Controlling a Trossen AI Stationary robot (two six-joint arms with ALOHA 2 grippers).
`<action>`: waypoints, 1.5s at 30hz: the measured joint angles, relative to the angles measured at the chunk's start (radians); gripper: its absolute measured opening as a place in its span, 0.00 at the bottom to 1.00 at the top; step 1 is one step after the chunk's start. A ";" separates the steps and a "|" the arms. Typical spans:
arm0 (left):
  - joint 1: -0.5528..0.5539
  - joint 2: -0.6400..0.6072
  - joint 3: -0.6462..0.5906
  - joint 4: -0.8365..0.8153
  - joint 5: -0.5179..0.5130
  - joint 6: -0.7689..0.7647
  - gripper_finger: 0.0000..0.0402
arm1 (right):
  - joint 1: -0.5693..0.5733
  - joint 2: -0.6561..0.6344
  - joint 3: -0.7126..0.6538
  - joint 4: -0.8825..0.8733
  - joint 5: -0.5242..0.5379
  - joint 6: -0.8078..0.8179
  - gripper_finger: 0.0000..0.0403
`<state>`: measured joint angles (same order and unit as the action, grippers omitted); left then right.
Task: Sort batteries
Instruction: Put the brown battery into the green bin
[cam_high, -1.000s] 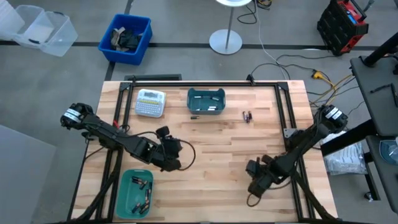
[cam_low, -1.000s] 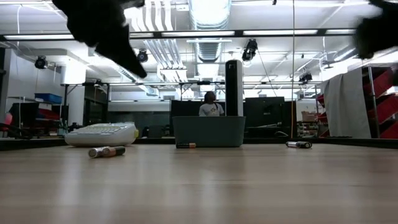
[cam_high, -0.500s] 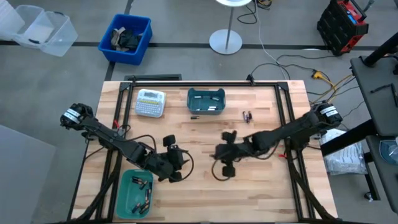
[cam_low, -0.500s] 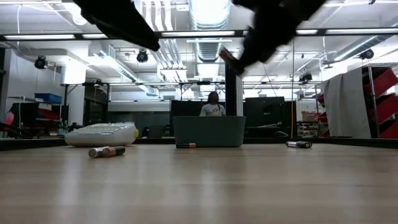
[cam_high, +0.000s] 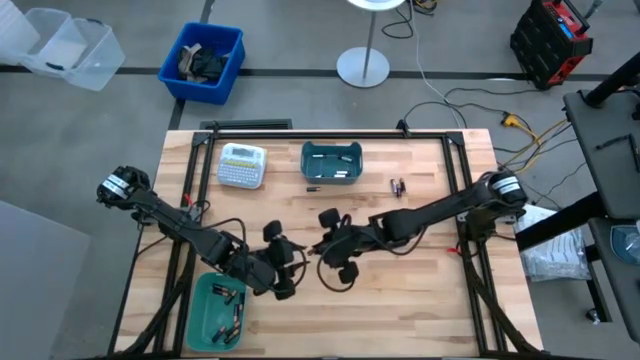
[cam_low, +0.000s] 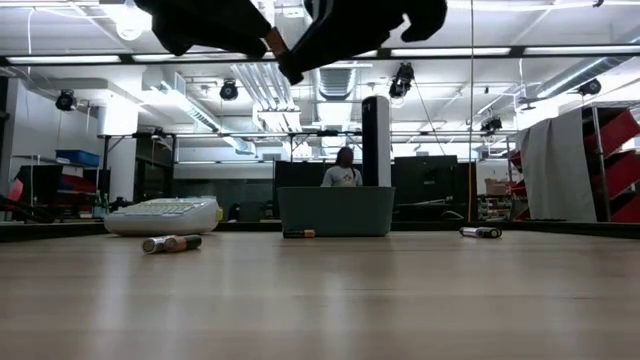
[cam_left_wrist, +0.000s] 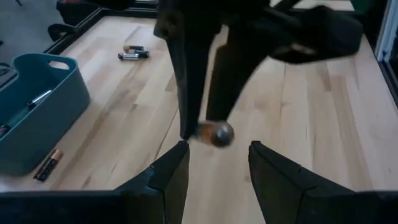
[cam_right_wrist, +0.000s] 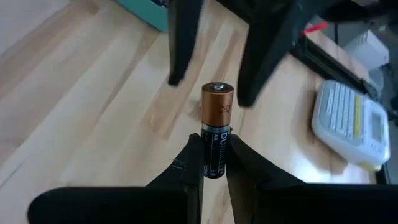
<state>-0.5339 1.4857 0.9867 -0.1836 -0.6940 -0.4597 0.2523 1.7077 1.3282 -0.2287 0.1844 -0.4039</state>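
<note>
Copper-topped, the battery (cam_right_wrist: 216, 129) stands pinched between the right gripper's (cam_right_wrist: 213, 163) closed fingers, above mid-table. Left gripper (cam_left_wrist: 217, 163) hangs just at 8 o'clock from it, fingers spread and empty, facing the battery tip. At 12 o'clock a teal bin (cam_high: 331, 163) sits with one battery (cam_high: 312, 187) before it; two more (cam_high: 397, 186) lie at 2 o'clock. Another bin (cam_high: 218, 308) at 7 o'clock holds several.
</note>
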 joint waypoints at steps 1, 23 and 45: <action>0.000 0.000 0.000 0.001 -0.009 -0.005 0.36 | 0.000 0.008 0.009 -0.001 0.000 -0.010 0.09; -0.001 0.000 0.000 -0.017 -0.120 -0.007 0.36 | -0.041 0.025 0.059 0.010 0.000 -0.068 0.09; 0.004 0.000 0.000 -0.018 -0.183 0.180 0.28 | -0.043 0.025 0.059 0.003 0.001 -0.008 0.09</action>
<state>-0.5301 1.4857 0.9867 -0.2012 -0.8769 -0.2798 0.2089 1.7332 1.3876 -0.2260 0.1850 -0.4123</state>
